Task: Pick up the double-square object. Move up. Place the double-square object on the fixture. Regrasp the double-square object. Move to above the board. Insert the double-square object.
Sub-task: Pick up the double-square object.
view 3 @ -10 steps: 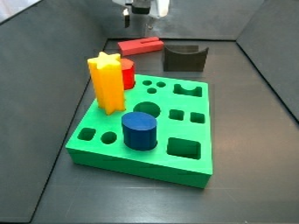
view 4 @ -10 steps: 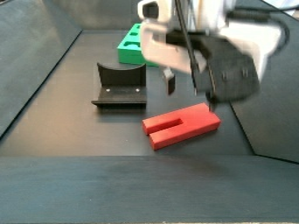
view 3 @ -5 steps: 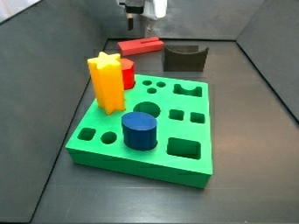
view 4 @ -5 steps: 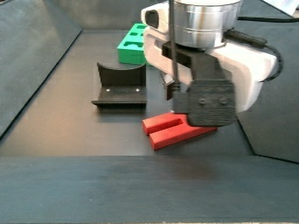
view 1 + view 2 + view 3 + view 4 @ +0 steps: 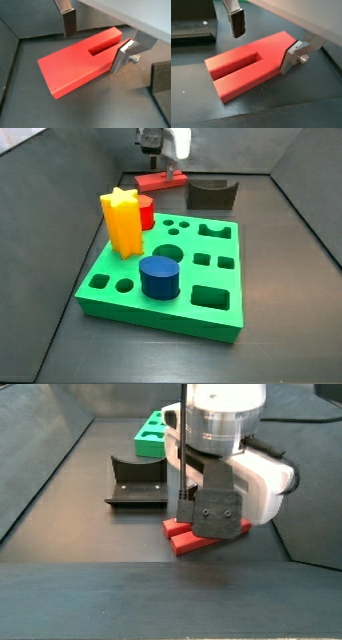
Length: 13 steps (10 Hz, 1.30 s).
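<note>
Both wrist views show my gripper [image 5: 97, 42] low over the double-square object [image 5: 80, 62], its fingers spread wide, one on either side of the red block's middle. One finger [image 5: 68, 21] hangs just above and beside the block's far long edge; the other finger [image 5: 125, 56] stands close against the block's short end, though I cannot tell whether its pad touches the red face. In a wrist view the gripper [image 5: 264, 37] straddles the middle of the double-square object [image 5: 248, 62], which lies flat on the dark surface [image 5: 298, 97], the slot running lengthwise from the open end toward the middle.

In a side view my gripper [image 5: 187, 489] and its bulky white and dark housing cover the middle of the double-square object [image 5: 183, 536], of which both red ends show at the bottom. The fixture [image 5: 135, 482] sits just beside it, apart from the block, and a corner of the board [image 5: 151, 432] shows farther back.

In a side view the gripper [image 5: 166, 156] is down at the back of the surface on the double-square object [image 5: 160, 178], with the fixture [image 5: 211, 193] next to it. The board [image 5: 174, 278] lies nearer the camera, carrying a yellow star prism [image 5: 122, 223], a red cylinder [image 5: 143, 210] and a blue cylinder [image 5: 162, 276] standing in its holes.
</note>
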### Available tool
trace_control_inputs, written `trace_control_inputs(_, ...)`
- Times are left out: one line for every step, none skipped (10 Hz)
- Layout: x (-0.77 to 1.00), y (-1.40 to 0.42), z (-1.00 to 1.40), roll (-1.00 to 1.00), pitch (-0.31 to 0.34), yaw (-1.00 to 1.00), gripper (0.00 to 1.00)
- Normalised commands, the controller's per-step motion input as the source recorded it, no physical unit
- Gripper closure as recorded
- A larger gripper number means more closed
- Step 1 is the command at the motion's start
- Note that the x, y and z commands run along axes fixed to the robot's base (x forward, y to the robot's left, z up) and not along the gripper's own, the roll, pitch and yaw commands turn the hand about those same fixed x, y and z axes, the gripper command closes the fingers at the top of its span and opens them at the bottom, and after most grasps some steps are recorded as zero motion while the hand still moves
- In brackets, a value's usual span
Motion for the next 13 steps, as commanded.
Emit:
trace_control_inputs(0.0, 0.06, -0.54, -0.19, -0.237, -0.21, 0.0)
trace_control_inputs(0.0, 0.09, -0.53, -0.2, -0.234, -0.19, 0.0)
trace_control_inputs(0.0, 0.11, -0.49, -0.22, -0.24, -0.17, 0.0)
trace_control_inputs(0.0, 0.14, -0.4, -0.27, -0.259, -0.17, 0.0)
trace_control_inputs(-0.02, 0.1, -0.34, -0.29, -0.291, -0.15, 0.0)
trace_control_inputs(-0.17, 0.04, -0.3, -0.24, -0.371, 0.0, 0.0)
trace_control_inputs(-0.11, 0.09, -0.18, -0.18, -0.283, 0.0, 0.0)
trace_control_inputs(0.0, 0.0, 0.0, 0.0, 0.001, 0.0, 0.0)
trace_control_inputs(0.0, 0.0, 0.0, 0.0, 0.0, 0.0, 1.0)
trace_control_inputs(0.0, 0.0, 0.0, 0.0, 0.0, 0.0, 1.0)
trace_control_inputs(0.0, 0.0, 0.0, 0.0, 0.0, 0.0, 1.0)
trace_control_inputs(0.0, 0.0, 0.0, 0.0, 0.0, 0.0, 1.0)
trace_control_inputs(0.0, 0.0, 0.0, 0.0, 0.0, 0.0, 1.0)
